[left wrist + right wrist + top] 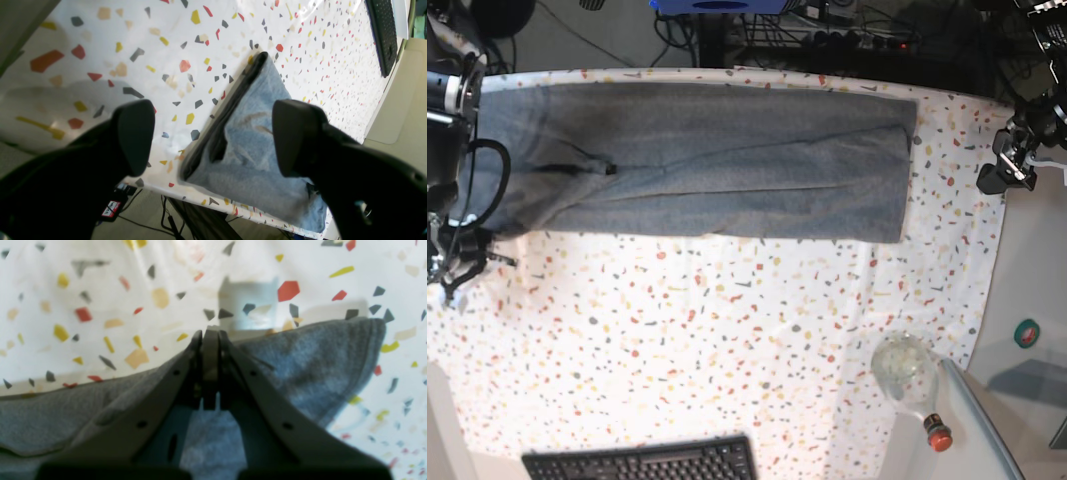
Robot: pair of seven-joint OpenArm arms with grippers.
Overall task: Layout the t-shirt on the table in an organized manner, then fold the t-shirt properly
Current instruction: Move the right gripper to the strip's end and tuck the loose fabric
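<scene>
A: Where does the t-shirt (697, 165) sit, and what are the arms doing?

B: It lies as one long band along the 12 o'clock edge of the table (727, 340), sides folded in. The right gripper (210, 336) has its jaws pressed together at the band's 9 o'clock end, right at the cloth's edge; I cannot tell whether any fabric is caught between them. The left gripper (213, 136) hangs wide and empty off the 3 o'clock end.

A: What could spoil it from here?

B: If the right jaws missed or caught only the top layer, a lift would peel the fold apart. The band also runs close to the far edge, so a tug toward 12 o'clock could drag it over.

A: Count things for me.

B: One t-shirt, two grippers, one keyboard (642, 462) at 6 o'clock, one bottle (912, 380) at 4 o'clock.
</scene>
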